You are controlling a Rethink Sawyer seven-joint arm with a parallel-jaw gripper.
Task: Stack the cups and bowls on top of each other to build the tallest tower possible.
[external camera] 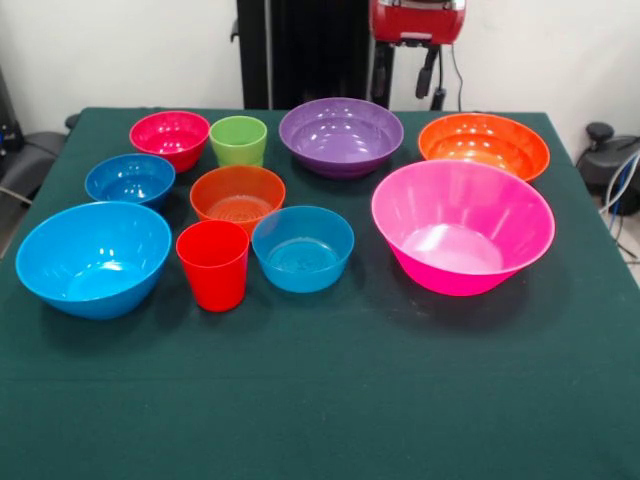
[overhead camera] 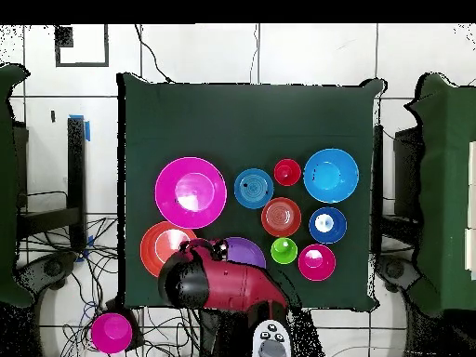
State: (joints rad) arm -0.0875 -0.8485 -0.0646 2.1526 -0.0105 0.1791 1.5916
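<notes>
While every vessel stands upright with its mouth facing up, none is nested in another, so no pile exists on the green tabletop (external camera: 320, 400). The hot-pink bowl (external camera: 462, 225), the widest, sits alone at the right of the front view, with an orange bowl (external camera: 485, 143) just behind it. A purple bowl (external camera: 341, 134) stands in the back row near the middle, the light green cup (external camera: 238, 140) to its left and a small magenta bowl (external camera: 170, 137) just beside that cup. A second orange bowl (external camera: 238, 195) sits in the middle, with a small dark blue bowl (external camera: 130, 180) to its left. In the front row stand the large light blue bowl (external camera: 93, 257), the red cup (external camera: 213, 264) just beside it, and a smaller light blue bowl (external camera: 302, 247) close to the cup's right. The cups' long axes run vertical.

The red arm (overhead camera: 223, 284) is drawn back: the overhead view shows it lying across the tabletop's robot-side edge, over part of the purple bowl and beside the orange one. In the front view its red housing (external camera: 417, 20) and black fingers show at the top edge. The jaws are wide open. Off the tabletop, another pink bowl (overhead camera: 112, 331) rests on the floor among cables.
</notes>
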